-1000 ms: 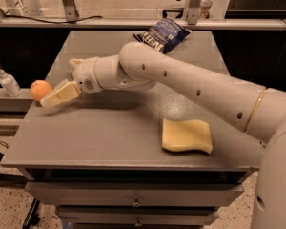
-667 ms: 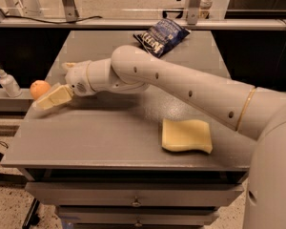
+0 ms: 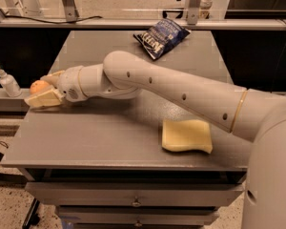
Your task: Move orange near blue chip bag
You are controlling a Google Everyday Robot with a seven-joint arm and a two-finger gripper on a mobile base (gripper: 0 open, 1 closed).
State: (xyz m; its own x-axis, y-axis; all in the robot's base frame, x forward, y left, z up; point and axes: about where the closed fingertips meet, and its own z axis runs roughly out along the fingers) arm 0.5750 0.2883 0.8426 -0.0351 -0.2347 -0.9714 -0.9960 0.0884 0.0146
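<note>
Gripper (image 3: 43, 88) advanced (leftward), spread around orange (image 3: 38, 86).

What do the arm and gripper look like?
The arm is smooth, off-white and tubular, with small dark dots along it and a thin gold ring near its wide end. The gripper, at the table's left edge, is cream-coloured. No loose cables show on it.
</note>
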